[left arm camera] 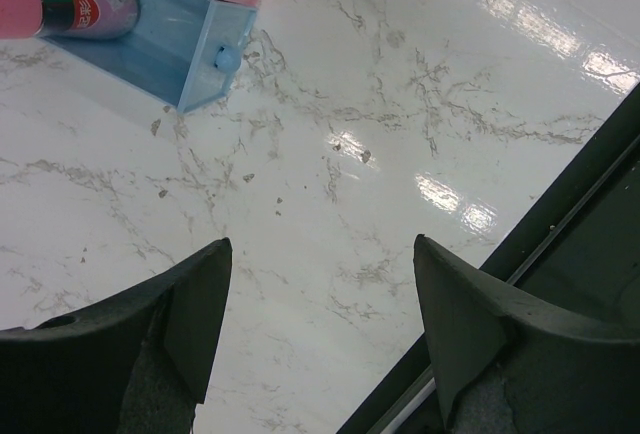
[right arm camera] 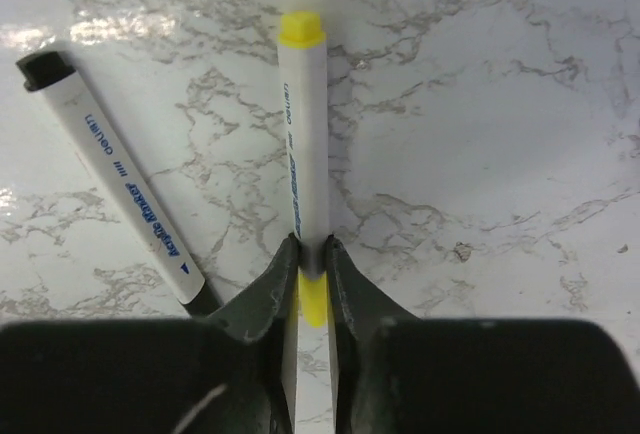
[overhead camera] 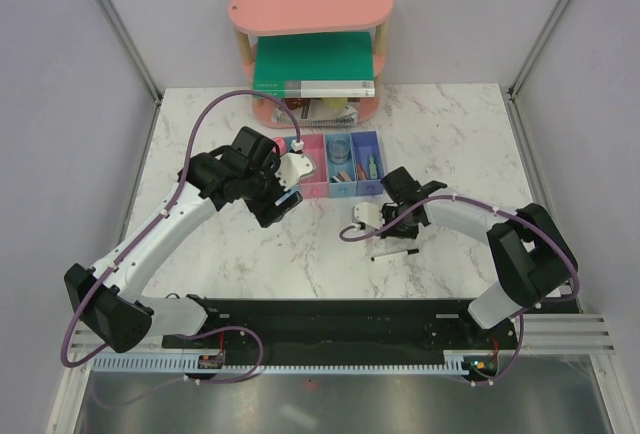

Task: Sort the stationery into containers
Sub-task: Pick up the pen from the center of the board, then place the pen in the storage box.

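Right gripper (right arm camera: pixel 312 254) is closed narrowly on the white plastic marker with a yellow end cap (right arm camera: pixel 305 134), its jaws pressing the barrel near its other yellow end. We see this marker lying on the white marble-pattern table (right arm camera: pixel 500 154), pointing away from the wrist. Its blue print is too blurred to read. Just beside it, on the left of the wrist view, lies a second white marker with a black cap (right arm camera: pixel 115 169), angled and not touching. On this one we read "deli" and what looks like "Acrylic Marker". Both markers lie well apart from the row of narrow blue and pink plastic bins (overhead camera: pixel 343 190). Left gripper (left arm camera: pixel 321 242) stands wide, holding nothing, over bare table near the corner of a light blue bin (left arm camera: pixel 215 49). That bin holds a small bottle (left arm camera: pixel 95 14) whose colourful label we cannot read.
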